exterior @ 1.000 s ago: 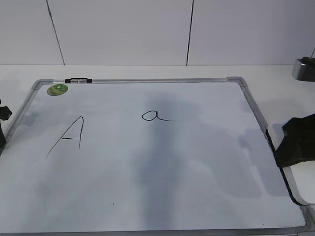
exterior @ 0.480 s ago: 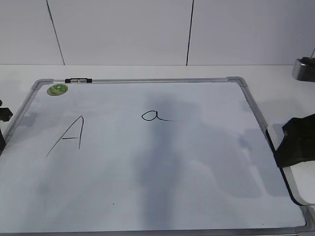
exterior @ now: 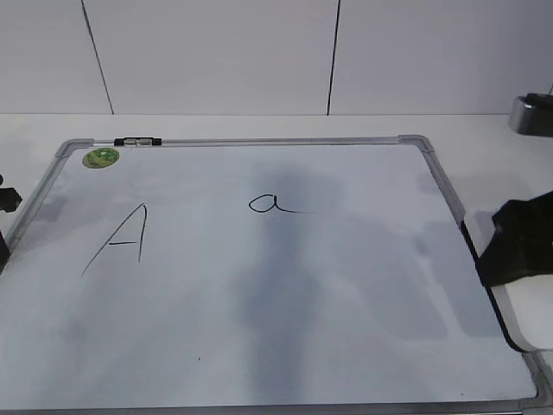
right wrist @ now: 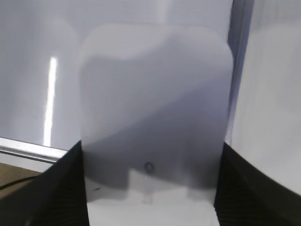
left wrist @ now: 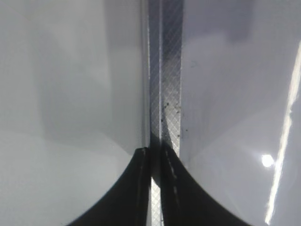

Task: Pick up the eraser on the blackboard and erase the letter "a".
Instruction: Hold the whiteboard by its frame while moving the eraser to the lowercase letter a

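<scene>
Right gripper (right wrist: pixel 150 188): jaws spread wide, one dark finger on each side of the eraser (right wrist: pixel 155 113), both at its edges; whether they press it I cannot tell.
Eraser: white rounded block lying at the right edge of the blackboard (exterior: pixel 259 346), mostly hidden behind the right gripper (exterior: pixel 517 242) in the exterior view.
Letter "a" (exterior: pixel 270 204): intact on the upper middle of the board, well apart from the eraser.
Capital "A" (exterior: pixel 121 240): left part of the board, below the green sticker (exterior: pixel 101 157).
Left gripper (left wrist: pixel 156 188): jaws nearly together over the board's left frame rail (left wrist: pixel 164 94), holding nothing.
Change: the right gripper has shifted slightly leftward and up compared with half a second ago; the markings are unchanged.
Bench (exterior: pixel 484 138): white, carrying the board.
</scene>
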